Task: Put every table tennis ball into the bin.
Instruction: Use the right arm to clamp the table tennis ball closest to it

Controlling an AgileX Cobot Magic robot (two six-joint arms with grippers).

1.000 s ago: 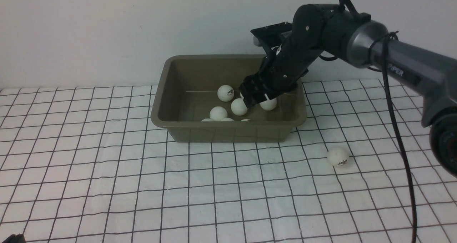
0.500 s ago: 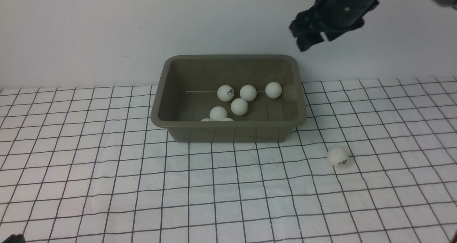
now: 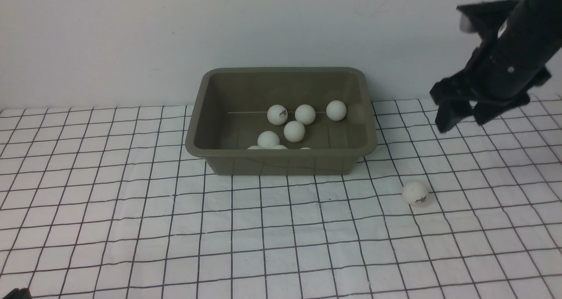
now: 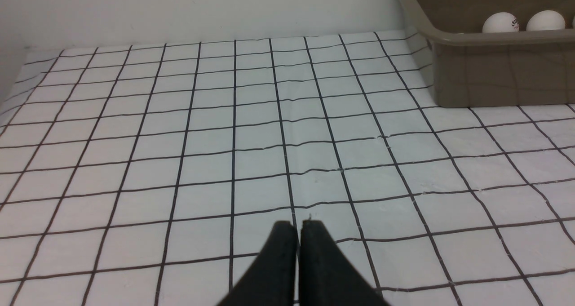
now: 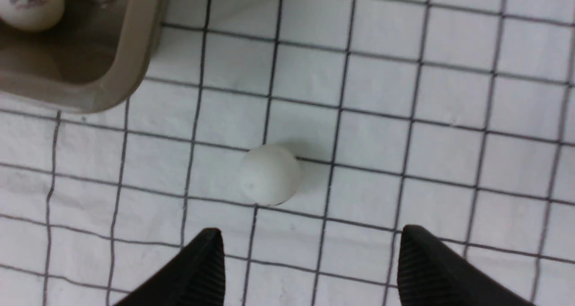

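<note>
My right gripper is hanging in the air at the right side of the front view, upper right of the frame, jaws spread wide w/ nothing between them. In the right wrist view the two dark fingertips are sitting at the bottom edge, far apart.

One loose table tennis ball is lying on the grid cloth, lower right of centre in the front view, well apart from the bin, off its right front corner. It is showing a small dark logo twd the camera. In the right wrist view that ball is sitting mid-frame, just above the gap between my fingertips, not touching either.

The bin is standing at centre frame near the back wall. Inside, approx eight balls are showing: three in a loose row at the back, one just in front of them, one more left of that, and bits of three peeking over the near rim.

My left gripper is showing at the bottom centre of the left wrist view, jaws pressed together, holding nothing, over bare cloth, w/ the bin's corner at upper right.
</note>
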